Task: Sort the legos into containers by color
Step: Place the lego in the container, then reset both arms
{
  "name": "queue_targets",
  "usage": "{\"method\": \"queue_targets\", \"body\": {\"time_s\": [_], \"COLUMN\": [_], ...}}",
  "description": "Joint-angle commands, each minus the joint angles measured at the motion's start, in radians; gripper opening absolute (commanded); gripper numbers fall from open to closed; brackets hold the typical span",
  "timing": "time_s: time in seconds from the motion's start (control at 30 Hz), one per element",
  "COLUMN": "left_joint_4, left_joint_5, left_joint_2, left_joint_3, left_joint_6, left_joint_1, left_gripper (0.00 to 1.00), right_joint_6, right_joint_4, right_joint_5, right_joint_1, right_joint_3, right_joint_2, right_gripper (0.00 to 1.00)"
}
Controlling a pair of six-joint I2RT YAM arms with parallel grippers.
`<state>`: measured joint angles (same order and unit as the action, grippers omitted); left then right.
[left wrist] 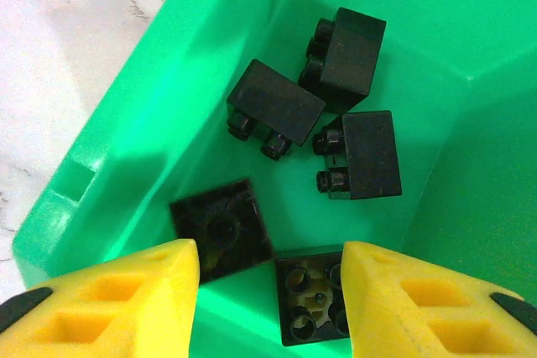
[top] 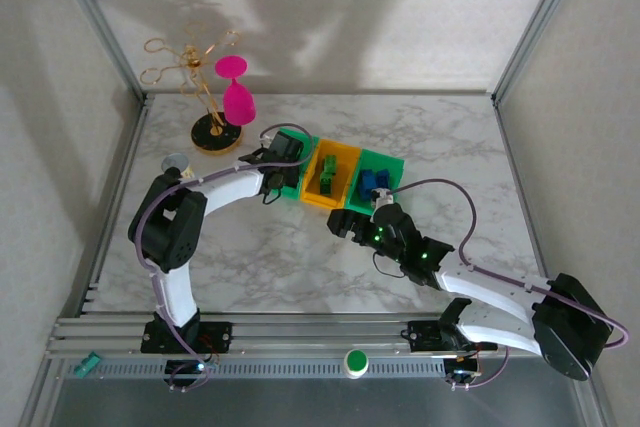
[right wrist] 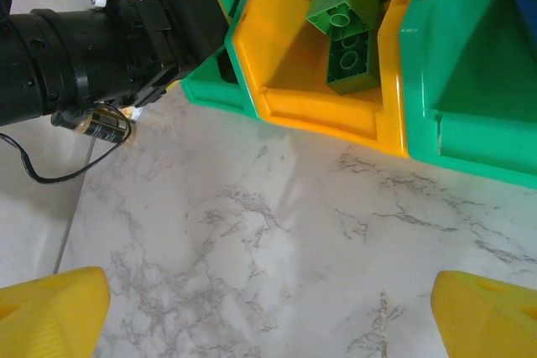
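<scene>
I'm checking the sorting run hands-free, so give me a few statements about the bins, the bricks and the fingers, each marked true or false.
1. The left green plastic bin holds five black toy bricks. True.
2. The yellow-orange plastic bin in the middle holds blue bricks. False: that bin holds green toy bricks.
3. The right fingers are shut on a brick. False: they stand wide apart over the bare marble table, holding nothing.
4. The left fingers are above the bin of black bricks. True.
</scene>
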<state>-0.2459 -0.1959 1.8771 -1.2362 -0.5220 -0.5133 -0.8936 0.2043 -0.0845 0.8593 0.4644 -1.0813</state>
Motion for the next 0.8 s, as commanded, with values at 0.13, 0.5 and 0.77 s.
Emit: {"method": "queue_targets", "body": {"time_s": [0.13, 0.5, 0.77], "left_joint_4": [-0.044, -0.05, 0.203], "left_joint_5": [-0.003, -0.161, -0.604], "left_joint_2": [-0.199, -0.677, -0.881], "left_joint_3": [0.023, 0.342, 0.661], "left_joint_6": [0.01, -0.034, -0.031], "left_joint_1": [0.008, 0.069, 0.224], "left_gripper": [0.53, 0.84, 1.0], "right_joint_6": [0.051, 0.199, 0.514], "right_joint_4": [-0.106, -0.404, -0.059], "right_joint_5": [-0.05, -0.382, -0.565], "right_joint_1": [-0.04, -0.3, -0.56], "right_joint_3": [0.063, 0.176, 0.018], "right_joint_2": [0.048, 0.198, 0.159], "right_gripper": [0.99, 0.99, 0.99]}}
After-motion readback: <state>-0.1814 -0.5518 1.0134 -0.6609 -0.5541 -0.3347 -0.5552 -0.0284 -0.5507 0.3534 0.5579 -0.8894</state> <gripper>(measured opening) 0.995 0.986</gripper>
